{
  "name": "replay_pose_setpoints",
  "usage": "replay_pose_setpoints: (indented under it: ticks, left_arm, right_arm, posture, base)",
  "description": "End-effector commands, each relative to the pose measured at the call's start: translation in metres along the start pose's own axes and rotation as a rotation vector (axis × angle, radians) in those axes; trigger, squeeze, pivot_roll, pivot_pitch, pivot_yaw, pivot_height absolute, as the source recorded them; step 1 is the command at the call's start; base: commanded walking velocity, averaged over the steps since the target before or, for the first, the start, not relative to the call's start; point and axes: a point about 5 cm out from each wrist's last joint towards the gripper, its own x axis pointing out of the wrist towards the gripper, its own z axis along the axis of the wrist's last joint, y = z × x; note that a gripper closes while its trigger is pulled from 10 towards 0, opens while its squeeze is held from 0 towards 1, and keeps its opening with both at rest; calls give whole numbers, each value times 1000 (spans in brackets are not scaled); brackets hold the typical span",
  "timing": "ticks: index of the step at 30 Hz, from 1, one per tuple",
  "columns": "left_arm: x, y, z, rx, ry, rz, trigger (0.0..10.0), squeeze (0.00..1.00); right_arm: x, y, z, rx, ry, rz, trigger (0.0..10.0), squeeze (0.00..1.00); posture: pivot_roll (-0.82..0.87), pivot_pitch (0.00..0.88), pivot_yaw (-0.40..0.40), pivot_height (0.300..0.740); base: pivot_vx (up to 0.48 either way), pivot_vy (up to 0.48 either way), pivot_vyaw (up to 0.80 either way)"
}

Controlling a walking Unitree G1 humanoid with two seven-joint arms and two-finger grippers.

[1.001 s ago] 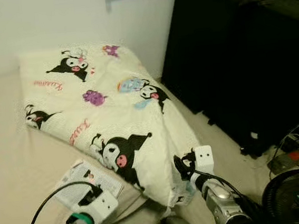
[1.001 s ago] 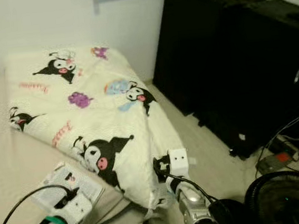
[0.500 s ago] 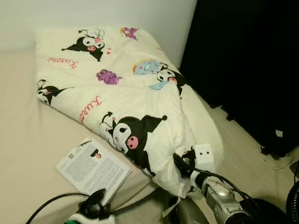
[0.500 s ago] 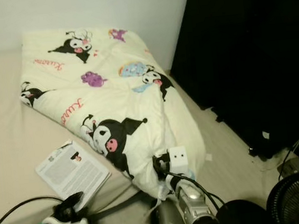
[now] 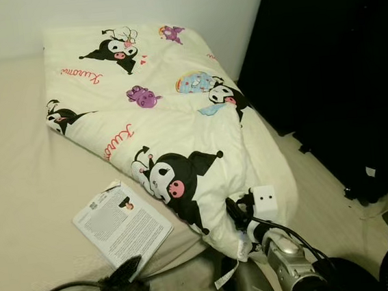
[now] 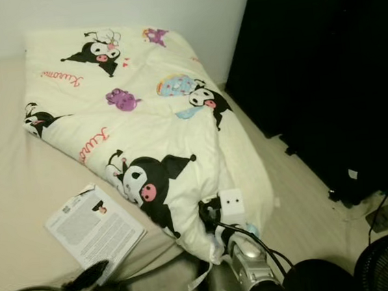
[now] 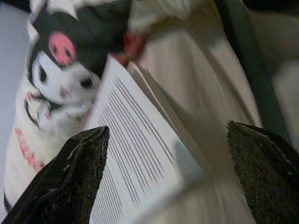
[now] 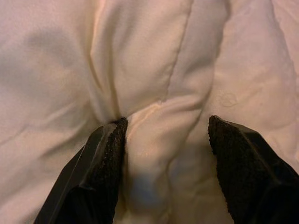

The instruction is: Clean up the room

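The right gripper (image 8: 163, 168) is set with fingers spread around a fold of the quilt (image 5: 177, 113) at its near corner on the bed (image 5: 21, 203). The left gripper (image 7: 163, 177), spread, is aimed at a booklet (image 5: 122, 224); its body is cut off.

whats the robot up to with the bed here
The robot stands at the foot of a bed, working on the cartoon-print comforter. Its right gripper is open at the comforter's near corner, with a fold of fabric bunched between its fingers but not clamped. The left gripper, also open, hovers low over a printed booklet lying on the beige sheet beside the comforter.
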Motion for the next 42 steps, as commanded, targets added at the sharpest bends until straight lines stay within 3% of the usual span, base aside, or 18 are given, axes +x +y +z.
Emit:
replay_pose_setpoints:
  ticks: [1, 2, 3, 6, 7, 11, 16, 18, 19, 26, 31, 33, 36, 37, 38, 39, 42]
  left_arm:
    - [-3, -1, 0, 22, -1, -2, 10000, 769]
    - [-3, -1, 0, 22, -1, -2, 10000, 769]
    - [-16, -2, -3, 77, 21, 11, 10000, 0]
    - [-21, -1, -5, 105, 33, 22, 10000, 0]
    - [-26, 1, -16, 164, 88, 51, 10000, 0]
    - [-25, 3, -26, 202, 121, 64, 10000, 0]
    - [-4, 0, -38, 258, 128, 46, 10000, 0]
    - [-4, 0, -38, 258, 128, 46, 10000, 0]
    - [5, -3, -39, 283, 115, 26, 10000, 0]
    - [24, -10, -38, 318, 85, -6, 10000, 0]
    - [26, -11, -39, 322, 82, -8, 10000, 0]
    - [23, -6, -53, 398, 125, 22, 10000, 0]
    - [22, -4, -59, 429, 141, 30, 10000, 0]
    - [22, -2, -61, 440, 149, 36, 5961, 0]
    - [23, -1, -63, 447, 152, 41, 5961, 0]
    - [24, 1, -64, 446, 152, 48, 0, 0]
    - [25, 4, -65, 437, 146, 60, 0, 0]
  right_arm:
    - [-4, -3, -8, 9, 24, -18, 10000, 0]
    - [-4, -3, -8, 9, 24, -18, 10000, 0]
    - [-4, -3, -7, 6, 27, -19, 10000, 0]
    - [-3, -3, -7, 6, 28, -19, 10000, 0]
    - [-2, -2, -6, 6, 28, -18, 10000, 0]
    - [-1, -2, -5, 7, 29, -17, 10000, 0]
    - [1, 0, -2, -12, 30, 9, 10000, 0]
    - [1, 0, -2, -12, 30, 9, 10000, 0]
    - [1, -4, 1, -18, 25, 5, 10000, 0]
    - [0, -10, 3, -46, 27, 10, 10000, 0]
    - [0, -10, 3, -48, 28, 11, 10000, 0]
    - [1, -12, 6, -52, 21, 8, 10000, 0]
    - [1, -12, 7, -56, 20, 13, 10000, 0]
    - [1, -12, 8, -59, 21, 17, 10000, 0]
    - [1, -12, 8, -60, 22, 19, 10000, 0]
    - [1, -13, 8, -62, 23, 20, 10000, 0]
    - [1, -13, 9, -63, 23, 21, 10000, 0]
  posture:
    - [87, 63, -26, 587]
    - [87, 63, -26, 587]
    - [92, 66, -23, 587]
    - [92, 66, -23, 587]
    - [106, 72, -29, 587]
    - [110, 74, -34, 587]
    - [93, 86, -59, 587]
    - [93, 86, -59, 587]
    - [80, 96, -73, 587]
    - [63, 106, -91, 587]
    - [63, 106, -91, 587]
    - [39, 114, -101, 587]
    - [40, 114, -107, 587]
    - [43, 112, -112, 587]
    - [43, 112, -112, 587]
    - [47, 110, -114, 587]
    - [51, 106, -112, 587]
  base:
    - [0, 0, 0]
    - [0, 0, 0]
    - [0, 0, 0]
    - [0, 0, 0]
    - [0, 0, 0]
    - [0, 0, 0]
    - [0, 0, 0]
    - [0, 0, 0]
    - [0, 0, 0]
    - [0, 0, 0]
    - [0, 0, 0]
    - [0, 0, 0]
    - [0, 0, 0]
    - [0, 0, 0]
    - [0, 0, 0]
    - [0, 0, 0]
    - [0, 0, 0]
